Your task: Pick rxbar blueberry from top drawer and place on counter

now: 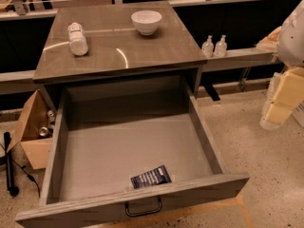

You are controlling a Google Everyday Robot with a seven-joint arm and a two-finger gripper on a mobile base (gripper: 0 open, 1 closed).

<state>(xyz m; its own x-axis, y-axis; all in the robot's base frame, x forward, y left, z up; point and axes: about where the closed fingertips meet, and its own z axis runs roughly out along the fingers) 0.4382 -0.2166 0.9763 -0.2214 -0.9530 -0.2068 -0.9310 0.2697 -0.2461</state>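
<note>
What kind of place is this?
Likely a mock kitchenette: grey wooden drawer holding a navy-blue bar wrapper, white bowl on the grey-brown wood-grain counter. The gripper hangs at the right edge.

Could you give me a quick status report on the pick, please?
Gripper at right edge, outside the top drawer. Rxbar blueberry flat by the drawer's front panel. Nothing over it; white bottle and bowl on counter.

Counter (pixel 156 51), bottle (pixel 78 38), bowl (pixel 146 22), gripper (pixel 281 103) at right
</note>
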